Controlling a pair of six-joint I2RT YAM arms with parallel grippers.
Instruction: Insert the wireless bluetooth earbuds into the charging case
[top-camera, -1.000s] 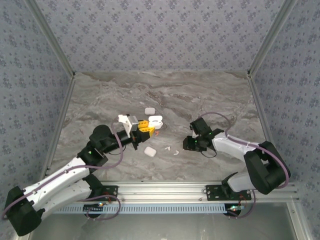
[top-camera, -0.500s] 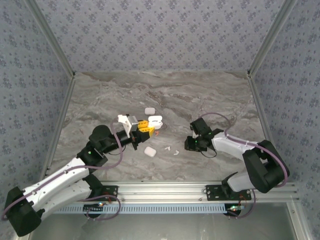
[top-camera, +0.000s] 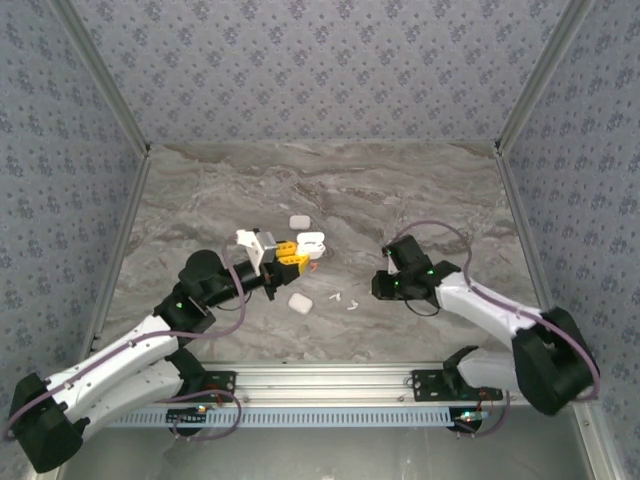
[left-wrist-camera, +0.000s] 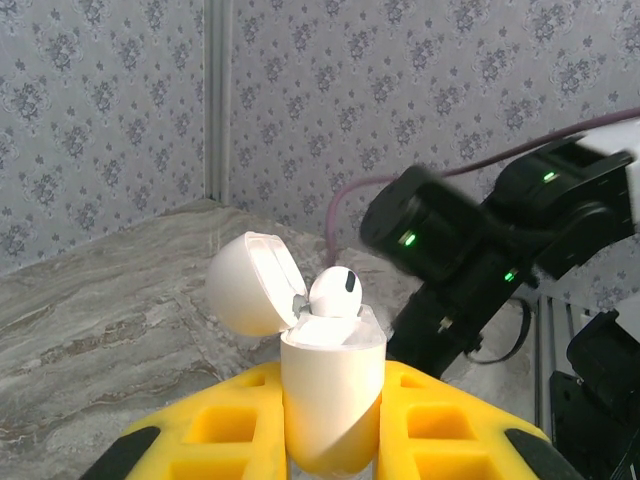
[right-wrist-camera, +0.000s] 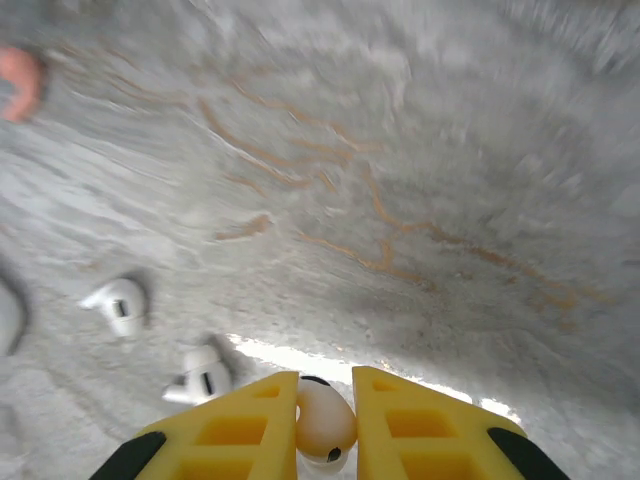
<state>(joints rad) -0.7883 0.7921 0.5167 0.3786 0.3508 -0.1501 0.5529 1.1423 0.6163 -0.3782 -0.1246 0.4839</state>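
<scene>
The left jaws pinch a white rounded plastic charging case (left-wrist-camera: 330, 400) upright. Its hinged lid (left-wrist-camera: 250, 285) stands open, and one white stemmed earbud (left-wrist-camera: 335, 292) sits in the case top. The right jaws pinch a second white earbud (right-wrist-camera: 322, 420) at their tips. Two loose white earbuds (right-wrist-camera: 118, 300) (right-wrist-camera: 200, 378) lie on the grey marbled table (right-wrist-camera: 420, 170), ahead and left of the right jaws.

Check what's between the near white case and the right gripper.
Two loose white earbuds lie on the marble between the case and the right gripper; the top view shows it.
</scene>
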